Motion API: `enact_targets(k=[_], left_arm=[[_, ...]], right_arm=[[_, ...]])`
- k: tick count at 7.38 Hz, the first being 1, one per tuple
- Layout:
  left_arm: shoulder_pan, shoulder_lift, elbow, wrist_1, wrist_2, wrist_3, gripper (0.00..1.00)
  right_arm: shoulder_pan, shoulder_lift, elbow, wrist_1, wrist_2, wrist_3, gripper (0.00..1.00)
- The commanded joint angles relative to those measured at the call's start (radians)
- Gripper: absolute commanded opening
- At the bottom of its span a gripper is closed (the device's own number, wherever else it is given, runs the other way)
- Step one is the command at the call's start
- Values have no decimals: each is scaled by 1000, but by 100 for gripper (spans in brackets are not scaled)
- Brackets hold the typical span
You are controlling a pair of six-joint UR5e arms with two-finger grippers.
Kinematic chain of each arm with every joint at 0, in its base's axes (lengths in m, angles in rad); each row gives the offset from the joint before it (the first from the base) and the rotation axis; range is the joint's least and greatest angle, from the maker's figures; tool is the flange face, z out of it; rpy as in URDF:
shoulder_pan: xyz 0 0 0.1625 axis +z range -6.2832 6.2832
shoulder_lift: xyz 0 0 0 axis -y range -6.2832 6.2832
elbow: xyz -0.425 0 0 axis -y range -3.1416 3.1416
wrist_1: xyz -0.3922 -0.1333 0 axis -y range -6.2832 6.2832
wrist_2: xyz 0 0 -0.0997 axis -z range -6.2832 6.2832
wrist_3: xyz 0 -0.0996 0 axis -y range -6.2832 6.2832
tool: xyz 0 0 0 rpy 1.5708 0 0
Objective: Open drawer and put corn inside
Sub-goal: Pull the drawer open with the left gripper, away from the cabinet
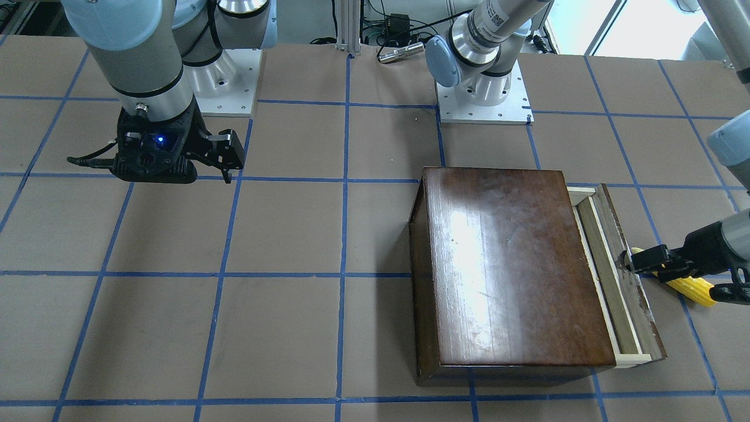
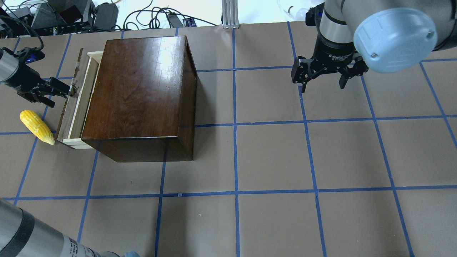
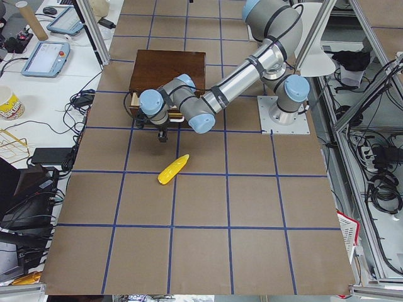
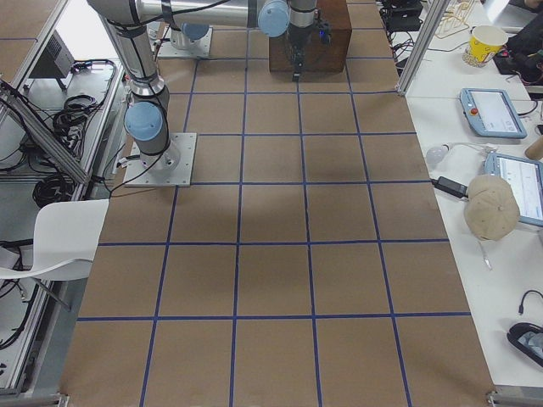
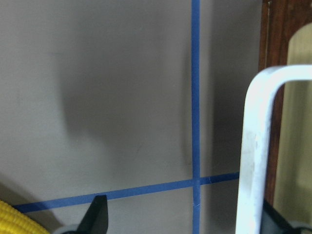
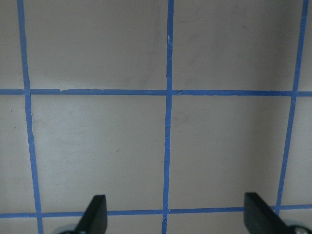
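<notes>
Overhead first: my left gripper (image 2: 61,97) is open, with one finger up against the front of the drawer (image 2: 79,98). The drawer sticks out of the box (image 2: 139,89) by only a narrow strip. The corn (image 2: 36,127) lies on the table (image 2: 271,157) just beside that gripper, on its free-finger side, pointed end near the drawer's corner. The right gripper (image 2: 324,85) is open too, hanging over bare table well away from all of it. The front camera shows the same, with the corn partly hidden behind the left gripper from that angle. On the left side cam the corn lies apart from the gripper, a bit toward the camera, and I can't judge the jaws from there. The right side cam is too far off to add anything. On the left wrist cam the pale metal handle (image 5: 256,146) sits right inside one finger, so I'd guess it's hooked rather than pinched, and a sliver of corn shows beyond the other finger. The right wrist cam is just tape lines (image 6: 168,122) between spread fingers. Handling-wise, I reckon the corn is light, hard plastic, bumpy but prone to rolling, so I'd grab it across the fat middle, not the pointy end. The drawer looks light and thin, so pull straight by the handle or the box may slide along.
</notes>
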State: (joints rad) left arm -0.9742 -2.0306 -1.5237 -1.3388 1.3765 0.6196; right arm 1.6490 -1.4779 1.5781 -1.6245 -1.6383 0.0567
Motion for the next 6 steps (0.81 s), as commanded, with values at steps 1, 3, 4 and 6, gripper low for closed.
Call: enact_targets(k=[1,3,4,6], left_arm=[[9,3,2,1,33,5,100],[22,1,2,1,35,8,100],[23,1,2,3,35,8,100],[25,7,2,3,36,9,100]], right_arm=[[0,1,0,0,0,0,100],[0,1,-1,0,0,0,100],[0,-1,0,-2,0,0,100],[0,-1,0,0,0,0,100]])
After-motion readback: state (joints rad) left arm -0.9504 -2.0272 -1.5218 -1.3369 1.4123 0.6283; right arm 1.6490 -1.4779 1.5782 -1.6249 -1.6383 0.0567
